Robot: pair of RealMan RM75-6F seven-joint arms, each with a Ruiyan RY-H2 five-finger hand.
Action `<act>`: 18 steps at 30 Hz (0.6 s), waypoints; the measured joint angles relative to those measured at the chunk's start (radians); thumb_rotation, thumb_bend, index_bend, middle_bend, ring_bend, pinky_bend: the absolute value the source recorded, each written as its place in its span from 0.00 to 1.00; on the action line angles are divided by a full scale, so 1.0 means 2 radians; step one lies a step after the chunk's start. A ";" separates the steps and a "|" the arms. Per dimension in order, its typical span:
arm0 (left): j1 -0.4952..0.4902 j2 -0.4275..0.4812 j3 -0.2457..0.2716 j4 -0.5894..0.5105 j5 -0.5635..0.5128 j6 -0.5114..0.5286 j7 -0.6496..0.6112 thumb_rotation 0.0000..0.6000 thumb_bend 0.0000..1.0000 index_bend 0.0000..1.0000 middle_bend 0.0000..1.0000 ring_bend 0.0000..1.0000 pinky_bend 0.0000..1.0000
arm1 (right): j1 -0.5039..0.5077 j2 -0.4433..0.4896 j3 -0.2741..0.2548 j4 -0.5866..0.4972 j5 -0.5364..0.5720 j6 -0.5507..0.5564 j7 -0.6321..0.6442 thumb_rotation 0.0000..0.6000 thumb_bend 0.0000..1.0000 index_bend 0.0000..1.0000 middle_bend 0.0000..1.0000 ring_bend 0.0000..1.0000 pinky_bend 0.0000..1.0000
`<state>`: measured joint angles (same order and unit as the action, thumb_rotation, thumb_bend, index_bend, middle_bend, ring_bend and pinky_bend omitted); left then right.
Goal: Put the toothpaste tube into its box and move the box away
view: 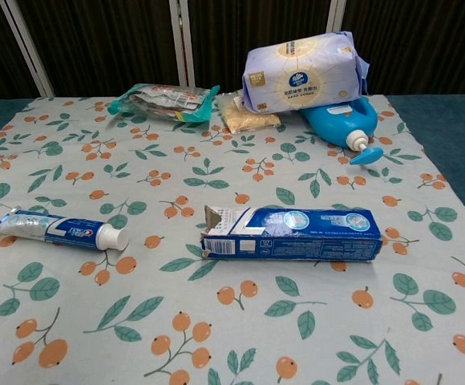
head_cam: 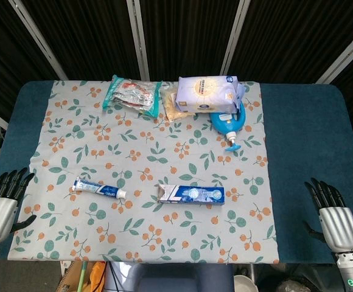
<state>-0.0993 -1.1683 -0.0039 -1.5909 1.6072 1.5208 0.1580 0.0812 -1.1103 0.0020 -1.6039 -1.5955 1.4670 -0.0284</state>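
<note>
A blue and white toothpaste tube (head_cam: 99, 190) (view: 61, 231) lies on the floral cloth at the left, its white cap pointing right. To its right lies the blue toothpaste box (head_cam: 191, 194) (view: 290, 234), long side across, with the flaps of its left end open. My left hand (head_cam: 3, 201) hovers at the table's left front corner, fingers apart and empty, well left of the tube. My right hand (head_cam: 332, 213) is at the right front edge, fingers spread, holding nothing. The chest view shows neither hand.
At the back of the floral cloth (head_cam: 61, 137) are a green snack packet (head_cam: 132, 93), a pale tissue pack (head_cam: 208, 93) over a bag of crackers (head_cam: 178, 107), and a blue pump bottle (head_cam: 228, 126) lying down. Blue table surface (head_cam: 304, 152) flanks the cloth.
</note>
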 measured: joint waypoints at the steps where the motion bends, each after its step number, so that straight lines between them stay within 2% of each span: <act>1: 0.000 0.000 0.000 0.000 -0.001 0.000 0.000 1.00 0.08 0.00 0.00 0.00 0.05 | 0.001 0.000 0.000 0.000 0.000 -0.001 0.000 1.00 0.26 0.00 0.00 0.00 0.09; 18: -0.001 0.000 0.000 -0.001 0.000 -0.001 0.001 1.00 0.08 0.00 0.00 0.00 0.05 | 0.000 0.001 -0.001 -0.001 -0.001 0.001 0.000 1.00 0.26 0.00 0.00 0.00 0.09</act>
<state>-0.1005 -1.1685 -0.0031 -1.5926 1.6078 1.5187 0.1602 0.0806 -1.1076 0.0009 -1.6067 -1.5975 1.4685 -0.0285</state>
